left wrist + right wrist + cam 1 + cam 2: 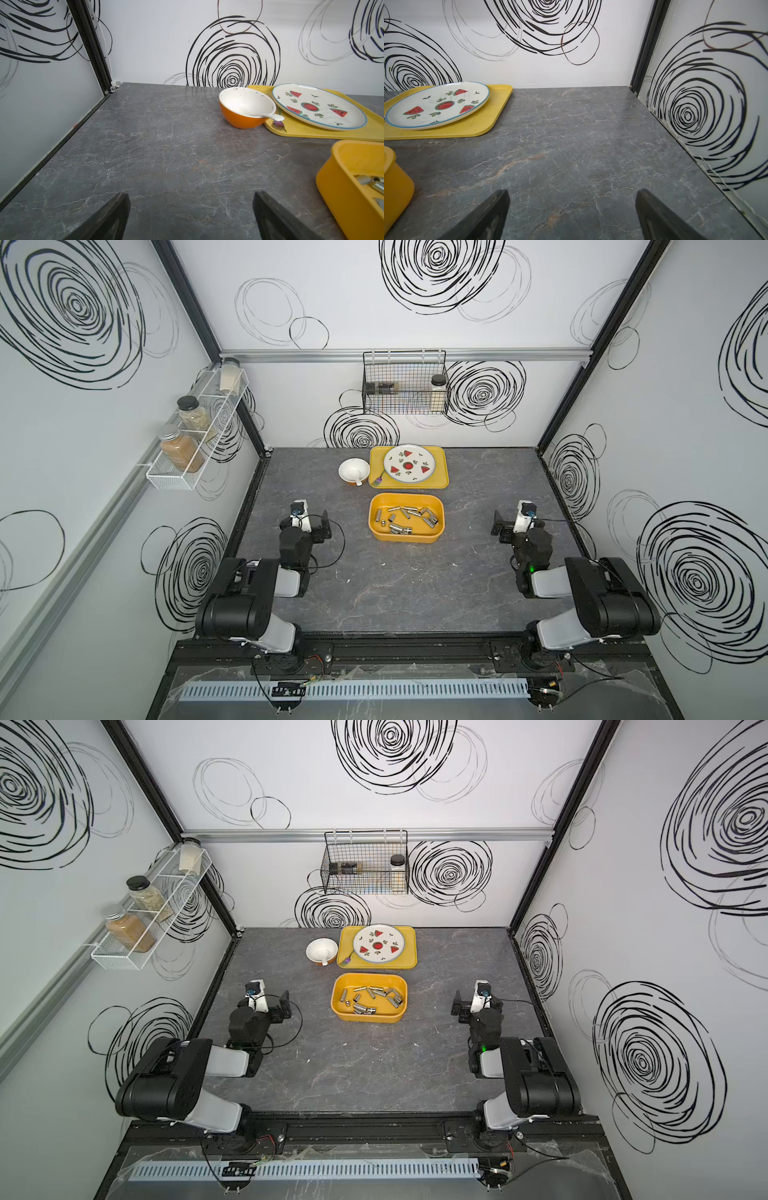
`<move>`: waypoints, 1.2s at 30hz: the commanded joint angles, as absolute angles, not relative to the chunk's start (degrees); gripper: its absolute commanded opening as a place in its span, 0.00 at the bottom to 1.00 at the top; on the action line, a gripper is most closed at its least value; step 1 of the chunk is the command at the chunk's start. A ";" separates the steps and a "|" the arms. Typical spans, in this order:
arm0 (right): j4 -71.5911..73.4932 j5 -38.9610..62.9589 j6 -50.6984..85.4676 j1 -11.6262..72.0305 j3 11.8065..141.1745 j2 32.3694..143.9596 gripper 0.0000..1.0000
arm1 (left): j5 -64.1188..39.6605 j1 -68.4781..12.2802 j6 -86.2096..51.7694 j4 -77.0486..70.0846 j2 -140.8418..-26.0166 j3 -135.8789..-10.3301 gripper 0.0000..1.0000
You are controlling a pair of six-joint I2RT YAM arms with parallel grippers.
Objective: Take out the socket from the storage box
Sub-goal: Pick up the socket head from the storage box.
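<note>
The storage box [405, 537], a deep yellow-orange tub, stands mid-table in both top views, its near wall [368, 1016] facing me. Several silver metal sockets [405, 519] lie loose inside it. A corner of the tub [340, 187] with a few sockets [372, 182] shows in the left wrist view, and its other end [396, 187] in the right wrist view. My left gripper [307, 517] hovers left of the box, open and empty [191, 197]. My right gripper [519, 517] hovers right of the box, also open and empty [572, 195].
Behind the box lies a flat yellow tray [440, 481] bearing a watermelon plate [409, 463] and a small purple fork [378, 480]. An orange bowl [353, 470] with a spoon stands left of the tray. A black wire basket [405, 383] hangs on the back wall, a white jar rack [195, 427] on the left wall.
</note>
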State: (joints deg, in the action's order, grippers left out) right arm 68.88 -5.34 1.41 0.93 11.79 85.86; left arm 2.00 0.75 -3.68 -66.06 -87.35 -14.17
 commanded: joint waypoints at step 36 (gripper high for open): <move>68.70 -6.67 1.43 0.97 12.12 84.78 1.00 | 16.67 -5.55 -8.13 -43.28 -75.19 -24.28 0.99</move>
State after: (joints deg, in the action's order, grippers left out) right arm 68.90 -5.39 0.99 0.93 11.79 85.86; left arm 10.37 -4.34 -4.51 -52.84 -80.16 -19.11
